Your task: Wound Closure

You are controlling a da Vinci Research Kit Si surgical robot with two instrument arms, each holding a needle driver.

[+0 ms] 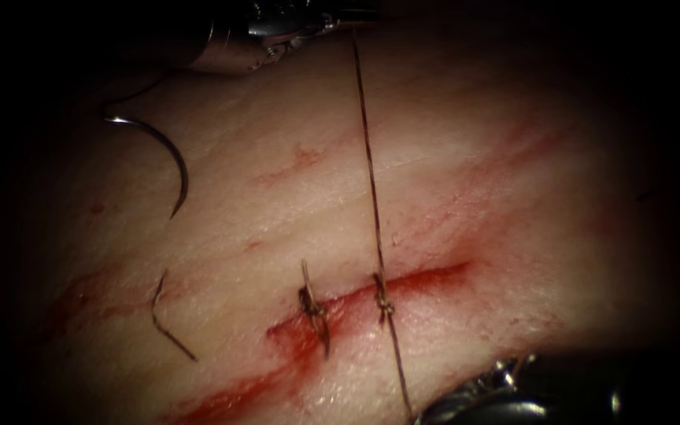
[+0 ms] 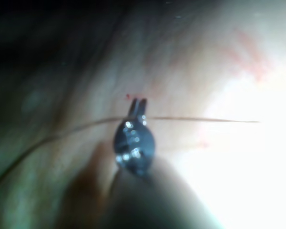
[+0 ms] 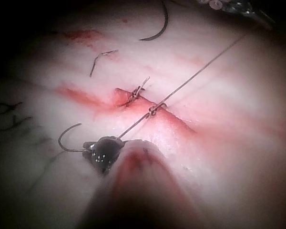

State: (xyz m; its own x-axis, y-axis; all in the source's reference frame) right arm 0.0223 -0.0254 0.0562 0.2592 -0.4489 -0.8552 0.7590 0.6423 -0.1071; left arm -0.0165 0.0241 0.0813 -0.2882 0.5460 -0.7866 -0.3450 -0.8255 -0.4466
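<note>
Endoscope view: both tools grip the thread [image 1: 369, 169], the left tool [image 1: 293, 31] at 12 o'clock and the right tool [image 1: 505, 397] at 5 o'clock. Held this way the strand runs taut through the knot [image 1: 383, 299] on the cut [image 1: 403, 285], which probably keeps the knot tight. Free of both, the needle [image 1: 168, 161] lies on the tissue [image 1: 513, 197] at 10 o'clock, left of the cut.

Left arm's tool [image 1: 277, 35]: polished silver wrist, rounded housing with small pins and glints along its stepped edges. Seen along its own shaft, it [image 2: 137, 107] ends in two short dark prongs above a bulbous, glossy dark-grey hub (speckled with bright highlights). Right arm's tool [image 1: 505, 393]: dark, shiny metal with silvery ridged links; its tip [image 3: 102, 149] is a compact black knuckle dotted with reflections.
</note>
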